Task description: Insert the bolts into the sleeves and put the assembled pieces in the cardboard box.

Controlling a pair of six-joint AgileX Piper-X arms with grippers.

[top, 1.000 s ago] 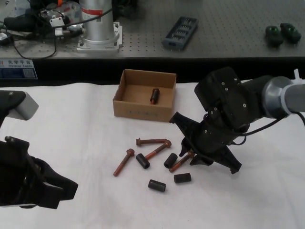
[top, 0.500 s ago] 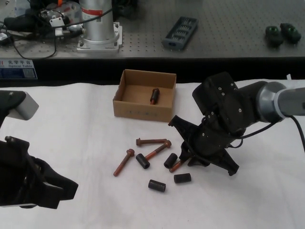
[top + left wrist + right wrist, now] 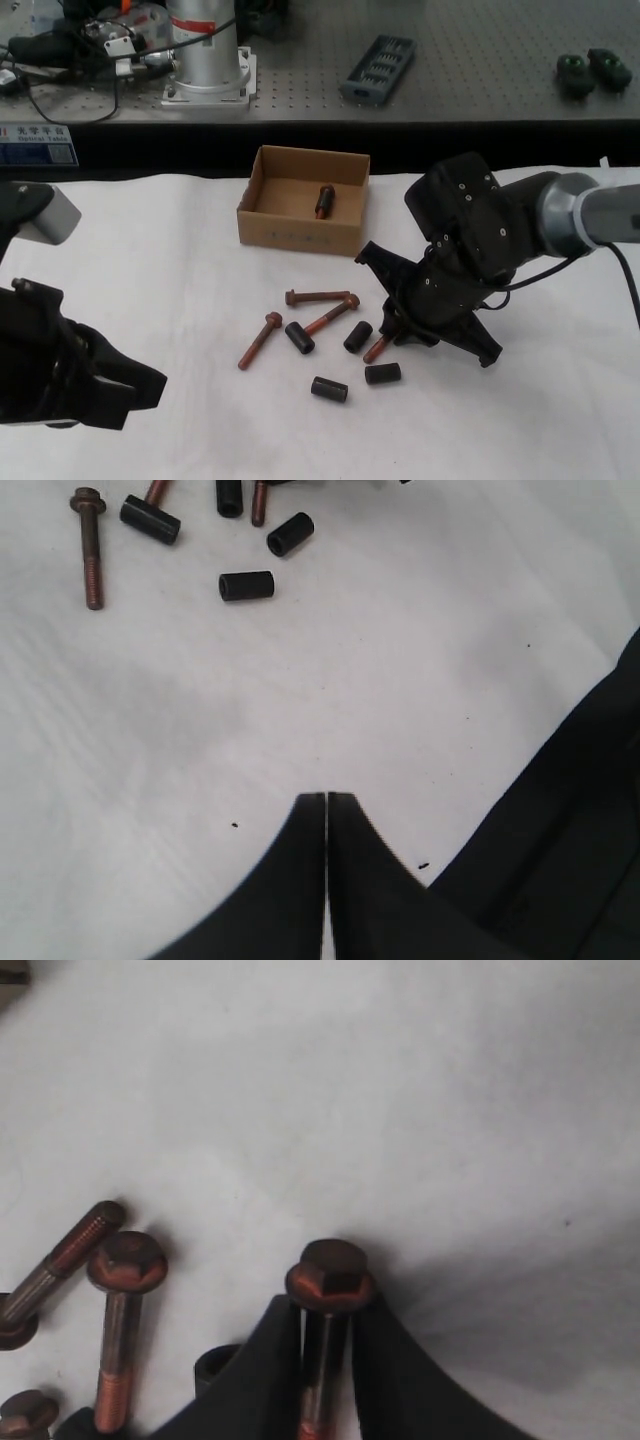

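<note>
My right gripper [image 3: 325,1380] is shut on a copper bolt [image 3: 328,1278], its fingers pressed against the shank just below the hex head. In the high view this bolt [image 3: 377,349] lies low on the white cloth under the right gripper [image 3: 392,335]. Three more bolts [image 3: 317,296] lie loose to its left. Several black sleeves [image 3: 329,389] are scattered around them. The cardboard box [image 3: 300,232] stands behind and holds one assembled piece [image 3: 325,200]. At the near left my left gripper [image 3: 327,800] is shut on nothing, far from the sleeves [image 3: 246,585].
A white cloth [image 3: 150,270] covers the bench. Behind it runs a dark perforated table with a metal column [image 3: 205,50], a blue-grey tray [image 3: 378,66] and green-black parts [image 3: 594,70]. Open cloth lies at the front right and left of the box.
The right gripper has shifted slightly left and down and has closed around the bolt. The left arm has barely moved.
</note>
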